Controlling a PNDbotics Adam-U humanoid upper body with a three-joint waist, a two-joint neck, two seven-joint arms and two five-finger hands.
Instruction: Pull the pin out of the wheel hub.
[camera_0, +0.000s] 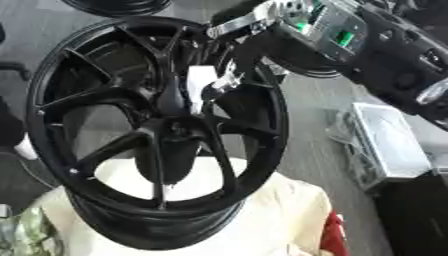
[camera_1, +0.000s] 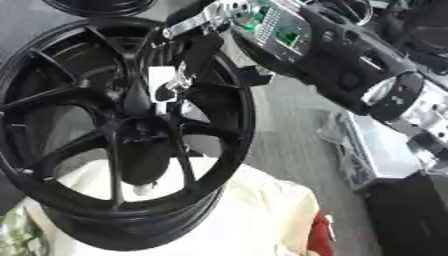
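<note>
Lying face up on a cream cloth (camera_0: 280, 220) nearest the camera, the black wheel hub (camera_0: 157, 130) fills the left and middle of both views, its spokes meeting at a dark centre. Above that centre the right hand (camera_1: 188, 55) comes in from the upper right, its fingers (camera_1: 171, 85) curled down among the upper spokes around a small pale piece, perhaps the pin, which I cannot make out clearly. Beyond, a grey case (camera_0: 385, 145) lies on the floor (camera_0: 306, 110) at right.
</note>
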